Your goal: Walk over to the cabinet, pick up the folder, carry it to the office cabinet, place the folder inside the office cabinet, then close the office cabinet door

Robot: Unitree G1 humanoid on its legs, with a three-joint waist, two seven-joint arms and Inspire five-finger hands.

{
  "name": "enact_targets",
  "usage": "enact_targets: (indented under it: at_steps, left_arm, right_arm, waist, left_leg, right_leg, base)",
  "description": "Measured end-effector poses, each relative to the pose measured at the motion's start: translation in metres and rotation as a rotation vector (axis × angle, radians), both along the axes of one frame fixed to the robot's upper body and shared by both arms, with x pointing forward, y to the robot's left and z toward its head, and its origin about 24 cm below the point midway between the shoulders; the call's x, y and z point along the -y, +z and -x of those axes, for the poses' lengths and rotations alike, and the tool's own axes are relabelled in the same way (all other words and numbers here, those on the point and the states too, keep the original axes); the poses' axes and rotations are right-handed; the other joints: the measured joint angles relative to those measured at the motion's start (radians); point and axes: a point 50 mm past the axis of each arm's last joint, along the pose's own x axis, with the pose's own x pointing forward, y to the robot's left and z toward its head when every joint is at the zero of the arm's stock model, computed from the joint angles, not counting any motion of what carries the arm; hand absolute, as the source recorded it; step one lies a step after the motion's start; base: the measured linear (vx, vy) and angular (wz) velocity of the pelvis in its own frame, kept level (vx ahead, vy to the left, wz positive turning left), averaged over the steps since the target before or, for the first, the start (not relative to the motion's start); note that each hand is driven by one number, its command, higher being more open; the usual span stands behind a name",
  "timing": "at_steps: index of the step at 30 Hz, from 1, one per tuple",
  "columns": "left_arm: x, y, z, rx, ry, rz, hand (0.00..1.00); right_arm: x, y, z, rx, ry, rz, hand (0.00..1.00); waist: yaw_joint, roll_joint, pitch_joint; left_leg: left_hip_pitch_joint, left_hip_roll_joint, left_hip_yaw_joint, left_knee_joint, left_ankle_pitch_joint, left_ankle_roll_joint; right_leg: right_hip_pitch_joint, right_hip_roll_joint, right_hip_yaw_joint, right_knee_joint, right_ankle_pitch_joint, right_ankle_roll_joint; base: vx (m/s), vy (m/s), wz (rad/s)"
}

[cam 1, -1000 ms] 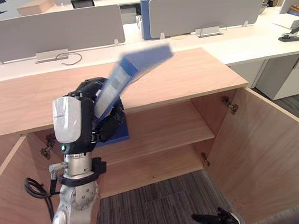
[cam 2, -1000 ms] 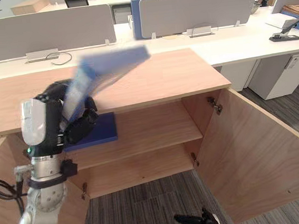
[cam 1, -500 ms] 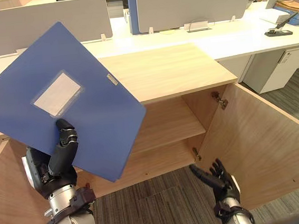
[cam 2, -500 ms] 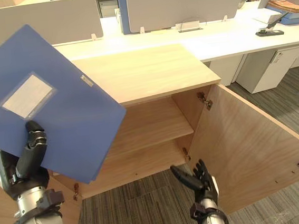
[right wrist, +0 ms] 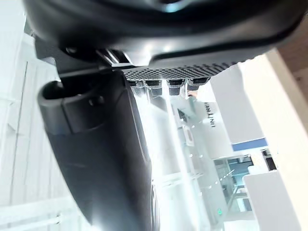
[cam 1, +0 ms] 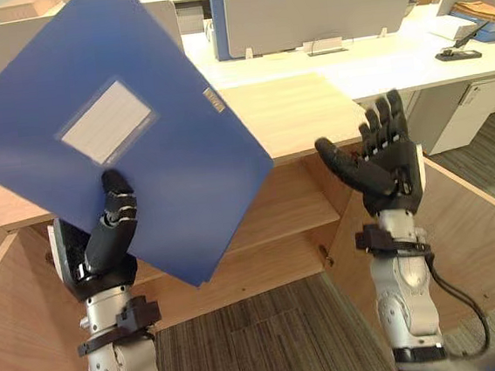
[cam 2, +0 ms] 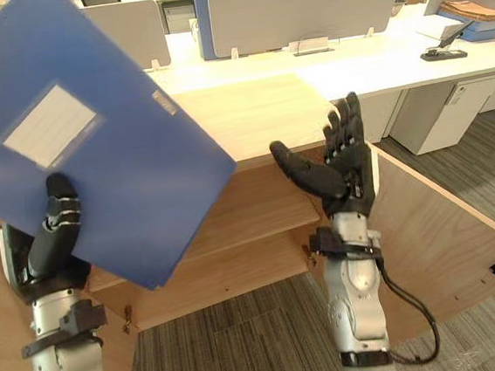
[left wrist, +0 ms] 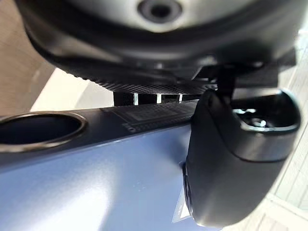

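Note:
A large blue folder (cam 1: 137,135) with a pale label pocket is held up in front of me, tilted, above the wooden cabinet (cam 1: 302,114). My left hand (cam 1: 112,234) pinches its lower edge, thumb across the front face (left wrist: 236,159). The right hand (cam 1: 385,159) is raised beside the folder with fingers straight and spread, touching nothing. The cabinet stands open, with its right door (cam 1: 471,234) swung out towards me and another blue folder on the inner shelf (cam 1: 276,209).
Behind the cabinet runs a white desk (cam 1: 393,57) with grey divider screens (cam 1: 318,12), a blue binder (cam 1: 219,26) and a stapler (cam 1: 458,53). A white drawer unit (cam 1: 460,117) stands at the right. Grey striped carpet (cam 1: 262,333) lies below.
My left hand has turned the folder. The right hand rose from low near the floor to chest height, fingers spread. A second ago the folder swung above the cabinet top.

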Motion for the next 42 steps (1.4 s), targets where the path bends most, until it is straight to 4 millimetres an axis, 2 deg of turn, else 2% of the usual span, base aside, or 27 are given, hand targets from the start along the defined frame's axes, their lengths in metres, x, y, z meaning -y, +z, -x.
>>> enact_targets:
  at_steps: [3, 7, 13, 18, 22, 30, 31, 36, 42]
  left_arm:
    - [0.002, 0.006, -0.006, 0.032, -0.032, -0.041, 0.0]
    - [0.003, 0.001, -0.011, 0.005, -0.045, -0.095, 0.0]
    - [0.003, 0.0, -0.013, -0.015, -0.077, -0.178, 0.0]
    - [0.01, 0.001, -0.015, -0.024, -0.123, -0.266, 0.0]
    - [0.019, 0.003, -0.027, -0.012, -0.195, -0.353, 0.0]
    - [0.015, 0.011, -0.038, 0.004, -0.206, -0.439, 0.0]
    - [0.013, 0.013, -0.04, 0.005, -0.211, -0.462, 0.0]
    - [0.008, 0.022, -0.047, 0.019, -0.28, -0.5, 0.0]
    - [-0.004, 0.018, -0.056, -0.045, -0.379, -0.467, 0.0]
  right_arm:
    - [-0.004, 0.014, -0.006, 0.063, 0.058, 0.036, 1.0]
    - [-0.01, 0.023, -0.011, 0.111, 0.156, 0.039, 1.0]
    - [-0.013, 0.028, -0.022, 0.122, 0.243, 0.084, 1.0]
    - [-0.029, 0.03, -0.033, 0.109, 0.379, 0.132, 1.0]
    - [-0.044, 0.038, -0.041, 0.128, 0.493, 0.182, 1.0]
    - [-0.045, 0.039, -0.056, 0.081, 0.574, 0.311, 1.0]
    - [-0.045, 0.039, -0.058, 0.067, 0.587, 0.343, 0.0]
    - [-0.042, 0.046, -0.066, 0.045, 0.636, 0.402, 0.0]
    - [-0.034, 0.046, -0.068, -0.016, 0.738, 0.502, 0.0]
  waist:
    - [0.002, 0.003, 0.0]
    - [0.0, 0.008, 0.0]
    - [0.001, 0.01, 0.0]
    - [0.002, 0.012, -0.002]
    - [0.007, 0.014, -0.003]
    - [0.009, 0.015, -0.007]
    - [0.011, 0.016, -0.01]
    - [0.016, 0.016, -0.018]
    - [0.021, 0.014, -0.06]
  left_leg:
    - [0.0, -0.001, -0.001, 0.0, 0.0, 0.0]
    - [0.001, -0.001, -0.002, 0.0, 0.0, 0.001]
    - [0.003, -0.001, -0.002, 0.0, 0.0, 0.001]
    - [0.003, -0.001, -0.003, 0.0, 0.001, 0.001]
    - [0.003, -0.001, -0.003, 0.0, 0.001, 0.002]
    - [0.004, -0.001, -0.002, 0.0, 0.001, 0.002]
    - [0.004, -0.001, -0.002, 0.0, 0.001, 0.002]
    - [0.004, -0.002, 0.0, 0.001, 0.002, 0.002]
    - [0.005, -0.003, 0.001, -0.001, 0.003, 0.0]
  right_leg:
    - [0.0, 0.0, 0.001, 0.0, 0.0, 0.0]
    - [0.0, 0.0, 0.002, 0.0, 0.0, 0.0]
    - [0.001, -0.001, 0.002, 0.005, 0.0, 0.0]
    - [0.001, -0.001, 0.002, 0.006, 0.0, 0.0]
    - [0.001, -0.001, 0.002, 0.006, 0.001, -0.001]
    - [0.001, 0.0, 0.003, 0.006, 0.004, -0.003]
    - [0.001, 0.0, 0.004, 0.005, 0.005, -0.004]
    - [0.001, -0.001, 0.007, 0.002, 0.011, -0.007]
    - [0.008, -0.001, 0.009, -0.015, 0.02, -0.006]
  base:
    - [0.0, 0.0, 0.0]
    - [0.0, 0.0, 0.0]
    - [0.0, 0.0, 0.0]
    - [0.0, 0.0, 0.0]
    - [0.0, 0.0, 0.0]
    - [0.0, 0.0, 0.0]
    - [0.0, 0.0, 0.0]
    - [0.0, 0.0, 0.0]
    - [0.0, 0.0, 0.0]
